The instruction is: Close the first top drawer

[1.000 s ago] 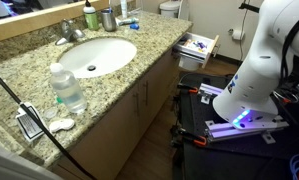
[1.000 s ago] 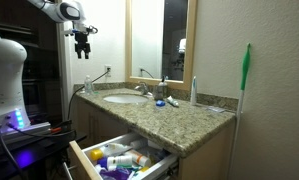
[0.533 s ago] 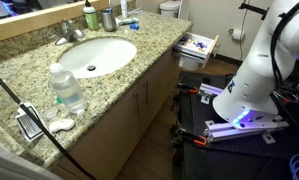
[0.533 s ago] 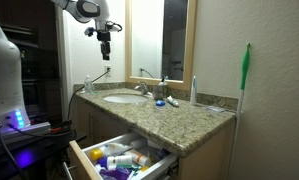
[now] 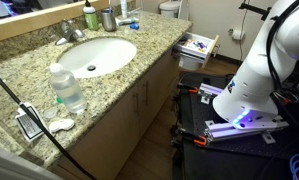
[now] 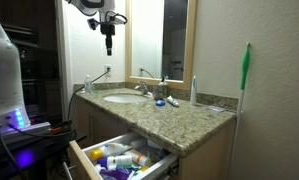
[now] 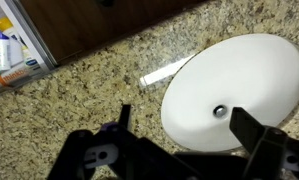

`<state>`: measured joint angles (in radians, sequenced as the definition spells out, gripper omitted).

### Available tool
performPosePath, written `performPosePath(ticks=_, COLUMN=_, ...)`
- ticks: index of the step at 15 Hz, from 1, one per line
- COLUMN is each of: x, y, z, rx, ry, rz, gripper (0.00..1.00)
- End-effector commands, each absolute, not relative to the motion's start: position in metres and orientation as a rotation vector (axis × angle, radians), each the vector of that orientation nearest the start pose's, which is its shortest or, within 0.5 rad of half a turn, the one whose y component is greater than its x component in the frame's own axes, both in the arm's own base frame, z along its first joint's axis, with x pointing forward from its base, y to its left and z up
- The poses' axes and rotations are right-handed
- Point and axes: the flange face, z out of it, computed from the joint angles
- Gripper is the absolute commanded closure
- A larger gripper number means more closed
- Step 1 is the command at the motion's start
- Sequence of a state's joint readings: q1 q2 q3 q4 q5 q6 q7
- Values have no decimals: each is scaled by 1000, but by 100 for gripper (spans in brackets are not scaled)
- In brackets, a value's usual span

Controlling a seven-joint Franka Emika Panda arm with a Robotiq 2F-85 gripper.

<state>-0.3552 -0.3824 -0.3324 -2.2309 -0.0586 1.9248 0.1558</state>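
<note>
The top drawer (image 6: 117,157) stands pulled open under the granite counter, full of small bottles and tubes. It also shows in an exterior view (image 5: 197,45) and at the left edge of the wrist view (image 7: 11,55). My gripper (image 6: 109,42) hangs high in the air above the counter's left end, fingers pointing down. In the wrist view my gripper (image 7: 184,125) is open and empty, its two dark fingers framing the white sink (image 7: 234,88) far below.
A clear water bottle (image 5: 67,88) stands on the counter near the sink (image 5: 94,55). Cups and toiletries (image 5: 109,17) sit by the faucet (image 6: 144,90). A green-handled tool (image 6: 245,70) leans on the wall. The robot base (image 5: 251,85) stands beside the drawer.
My gripper has moved across above the counter toward the sink, from the far left of the exterior view to over the counter's left end. The drawer has not moved.
</note>
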Motion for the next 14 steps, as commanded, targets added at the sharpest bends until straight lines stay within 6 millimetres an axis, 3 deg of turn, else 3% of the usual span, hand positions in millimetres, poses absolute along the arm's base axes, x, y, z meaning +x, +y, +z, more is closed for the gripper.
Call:
performPosePath(ticks=1, x=331, y=-355, z=501, rx=-2799, ry=1455, rz=-12, gripper=0)
performPosePath(ticks=2, x=316, y=-383, z=496, rx=-2781, ry=1520, rz=28, gripper=0)
performPosePath(ticks=6, x=251, y=-466, z=471, rx=-2659, ry=1770, rz=233, gripper=0)
performPosePath(ticks=8, x=212, y=-503, z=446, rx=-2575, ry=1847, rz=350, gripper=0)
performPosePath(ticks=14, x=125, y=-571, z=342, rx=-2391, ry=2095, rz=736, gripper=0)
